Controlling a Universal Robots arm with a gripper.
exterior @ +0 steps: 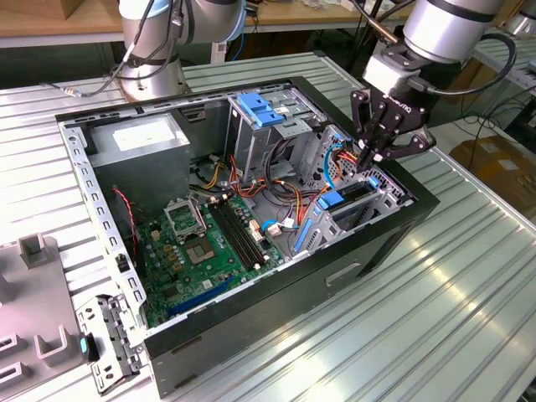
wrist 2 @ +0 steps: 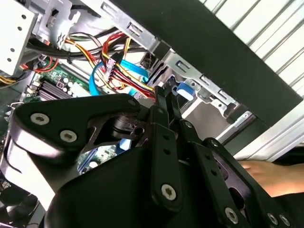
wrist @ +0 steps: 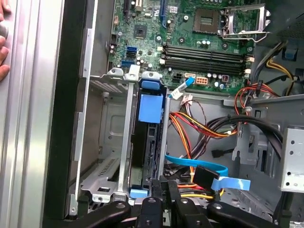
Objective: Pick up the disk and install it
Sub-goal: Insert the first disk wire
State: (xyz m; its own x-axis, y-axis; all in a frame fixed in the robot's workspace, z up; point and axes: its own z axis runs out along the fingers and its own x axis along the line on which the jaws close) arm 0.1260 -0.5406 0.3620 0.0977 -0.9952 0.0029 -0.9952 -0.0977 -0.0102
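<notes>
The disk point(exterior: 347, 201) stands on edge in the metal bay point(exterior: 387, 194) at the case's corner on the exterior view's right, its light blue rail facing up. In the first wrist view the disk point(wrist: 149, 137) is a dark slab with a blue tab, set between the bay's metal walls. My gripper point(exterior: 369, 161) hangs just above the disk's far end with its black fingers point(wrist: 164, 190) drawn together. In the second wrist view the fingertips point(wrist 2: 167, 102) meet beside a blue rail end point(wrist 2: 183, 90). I cannot tell whether they touch the disk.
The open black computer case point(exterior: 335, 276) lies on a ribbed metal table. Inside it are a green motherboard point(exterior: 209, 243), a blue-topped drive cage point(exterior: 260, 109), a grey power supply point(exterior: 138, 138) and loose coloured cables point(wrist: 199, 126). A person's hand point(wrist: 4, 42) rests on the table beside the case.
</notes>
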